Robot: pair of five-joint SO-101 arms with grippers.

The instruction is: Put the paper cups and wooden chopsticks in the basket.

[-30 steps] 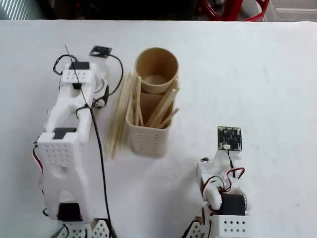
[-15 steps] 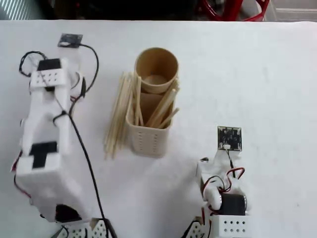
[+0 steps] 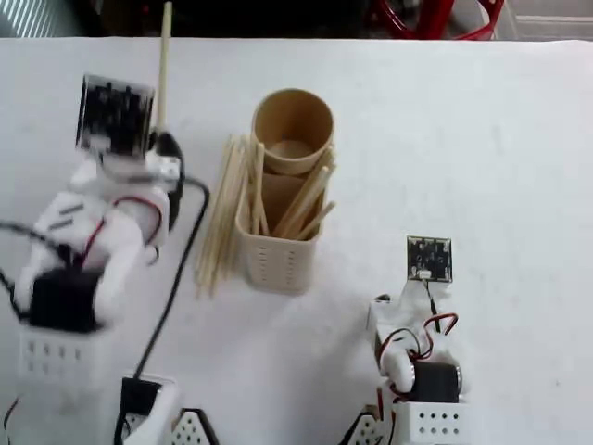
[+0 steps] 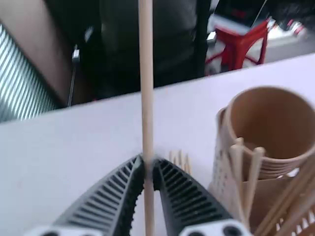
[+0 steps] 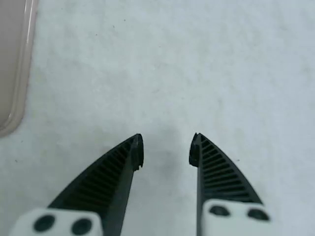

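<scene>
A beige basket (image 3: pixel 278 250) stands mid-table with a paper cup (image 3: pixel 293 130) in its far end and a few wooden chopsticks (image 3: pixel 306 199) leaning inside. A bundle of chopsticks (image 3: pixel 220 218) lies on the table against the basket's left side. My left arm (image 3: pixel 93 232) is left of the basket. Its gripper (image 4: pixel 148 164) is shut on a single chopstick (image 4: pixel 146 88), held upright above the table (image 3: pixel 166 56). The cup (image 4: pixel 270 123) and basket rim sit close beside it. My right gripper (image 5: pixel 166 145) hangs open over bare table, near the front.
The right arm (image 3: pixel 415 366) rests at the front right, apart from the basket. A red frame (image 3: pixel 435 17) stands beyond the table's far edge. A beige rounded edge (image 5: pixel 15 64) shows at the side of the right wrist view. White tabletop stretches to the right.
The left arm swung left away from the chopstick bundle and rose, and it now holds one chopstick upright. The right arm has not moved.
</scene>
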